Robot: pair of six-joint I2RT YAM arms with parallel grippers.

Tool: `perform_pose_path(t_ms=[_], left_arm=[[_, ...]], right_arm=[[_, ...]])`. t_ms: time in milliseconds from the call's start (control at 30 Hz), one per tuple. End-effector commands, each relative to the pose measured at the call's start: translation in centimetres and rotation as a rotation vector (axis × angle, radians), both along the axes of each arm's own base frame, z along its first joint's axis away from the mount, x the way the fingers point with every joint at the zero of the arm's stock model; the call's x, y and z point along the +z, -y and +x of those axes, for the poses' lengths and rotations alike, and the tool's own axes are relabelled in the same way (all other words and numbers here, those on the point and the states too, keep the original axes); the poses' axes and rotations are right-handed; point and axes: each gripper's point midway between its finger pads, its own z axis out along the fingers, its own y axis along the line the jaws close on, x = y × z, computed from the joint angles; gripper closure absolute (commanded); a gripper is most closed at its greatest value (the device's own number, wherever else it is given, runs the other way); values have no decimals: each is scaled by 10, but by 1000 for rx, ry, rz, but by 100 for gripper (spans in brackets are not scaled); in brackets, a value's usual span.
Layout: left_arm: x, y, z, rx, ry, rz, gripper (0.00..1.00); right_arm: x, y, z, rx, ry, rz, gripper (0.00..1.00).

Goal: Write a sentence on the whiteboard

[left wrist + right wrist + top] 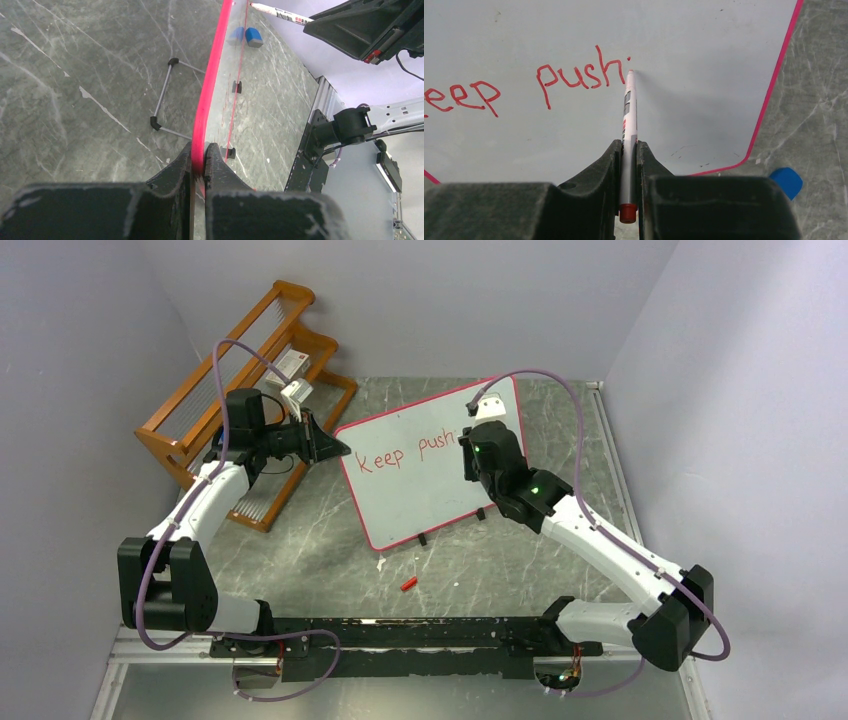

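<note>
The whiteboard (pixel 420 490) stands tilted on the table, white with a thin red frame. On it the sentence (pixel 405 455) reads "Keep push" in red. My left gripper (pixel 335 448) is shut on the board's left edge, its jaws pinching the red frame (pixel 212 85) in the left wrist view. My right gripper (pixel 628 147) is shut on a white marker (pixel 629 115) with a red end. The marker's tip touches the whiteboard (pixel 704 75) just right of "push" (pixel 574 77), under a small red dot. In the top view the right gripper (pixel 478 448) hides the marker.
A wooden rack (pixel 240 400) with small boxes (pixel 292 365) stands at the back left, behind the left arm. A red cap (pixel 408 583) and a white scrap (pixel 381 564) lie in front of the board. A blue object (pixel 786 181) lies by the board's front right corner.
</note>
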Motion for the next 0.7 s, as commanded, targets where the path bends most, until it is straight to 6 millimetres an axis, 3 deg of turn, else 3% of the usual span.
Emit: perform_pose_path(t_ms=[0,667], left_arm=[[-35,-5,5,30,-7,115,95],[-35,-4,6,30,-8,116,95]], right_arm=[[-2,1,3,-11,0,7,100],[-5,-3,14,-27,17,-4,100]])
